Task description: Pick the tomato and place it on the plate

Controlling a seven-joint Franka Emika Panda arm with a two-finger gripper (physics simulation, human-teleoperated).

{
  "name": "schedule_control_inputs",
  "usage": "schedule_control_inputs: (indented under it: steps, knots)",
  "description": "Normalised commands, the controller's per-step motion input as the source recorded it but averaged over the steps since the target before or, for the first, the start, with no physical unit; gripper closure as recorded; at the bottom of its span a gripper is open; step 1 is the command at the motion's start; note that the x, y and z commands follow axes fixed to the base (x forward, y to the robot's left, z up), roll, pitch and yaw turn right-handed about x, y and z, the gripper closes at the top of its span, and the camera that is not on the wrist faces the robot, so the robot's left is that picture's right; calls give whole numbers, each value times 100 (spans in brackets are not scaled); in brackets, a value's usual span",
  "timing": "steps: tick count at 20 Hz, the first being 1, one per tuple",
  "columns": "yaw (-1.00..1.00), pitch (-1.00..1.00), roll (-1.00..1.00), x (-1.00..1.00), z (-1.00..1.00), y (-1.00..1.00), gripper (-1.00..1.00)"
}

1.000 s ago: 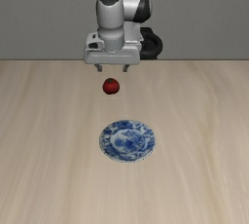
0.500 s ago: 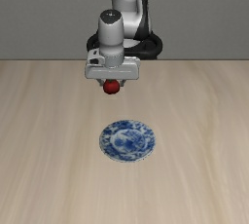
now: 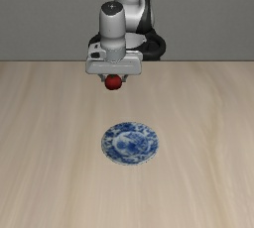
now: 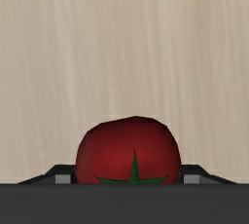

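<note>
The tomato (image 3: pixel 114 82) is pinched in the gripper (image 3: pixel 114 78), with the fingers (image 4: pixel 60 179) pressing on it from both sides, closed down to about the tomato's width. Its green stem star faces the wrist camera. It sits close to the far edge of the wooden table (image 3: pixel 40 153), roughly mid-width. It's lifted slightly off the wood. The plate (image 3: pixel 130 126) lies well apart, around the table's centre, its blue pattern fully showing, with open wood between the two.
</note>
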Motion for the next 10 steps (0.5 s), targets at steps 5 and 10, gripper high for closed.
schedule_control_inputs:
  steps: [5, 10]
  knots:
    - [0, 0, 0, 0, 60, 0, 100]
    - [0, 0, 0, 100, 0, 0, 100]
